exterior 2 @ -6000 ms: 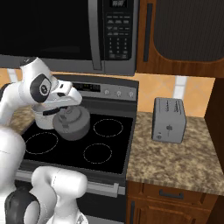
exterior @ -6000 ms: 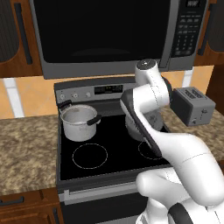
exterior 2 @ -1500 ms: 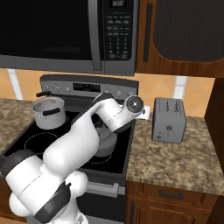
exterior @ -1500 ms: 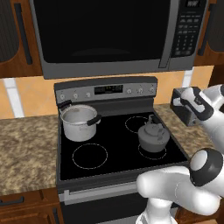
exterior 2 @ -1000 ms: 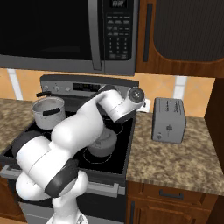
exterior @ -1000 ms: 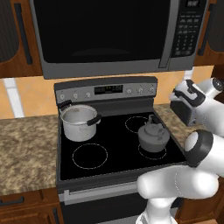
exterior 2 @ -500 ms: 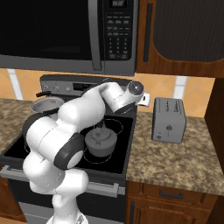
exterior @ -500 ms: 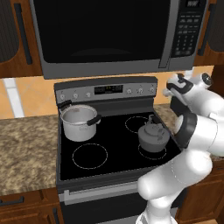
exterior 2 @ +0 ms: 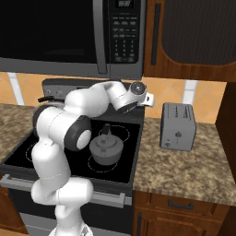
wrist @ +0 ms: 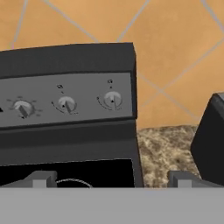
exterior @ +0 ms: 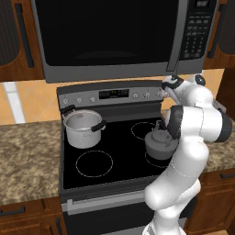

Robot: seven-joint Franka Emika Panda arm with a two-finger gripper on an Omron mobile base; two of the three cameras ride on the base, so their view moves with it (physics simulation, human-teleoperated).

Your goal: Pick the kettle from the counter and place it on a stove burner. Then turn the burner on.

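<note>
My arm [exterior: 188,151] is glossy white, built of thick rounded links like swollen tubes; dark charcoal bands ring the joints, clearest at the elbow in the left base view and as a broad black collar around the big elbow joint in the right base view; one round dark cap with a pale ring sits on the wrist link [exterior 2: 137,87]; the hand end is a small white block edged in black; gripper [wrist: 109,179] tips are small, blocky, dull grey, squared at the top; shell is smooth, seamless between joints; no lettering legible on any link.
</note>
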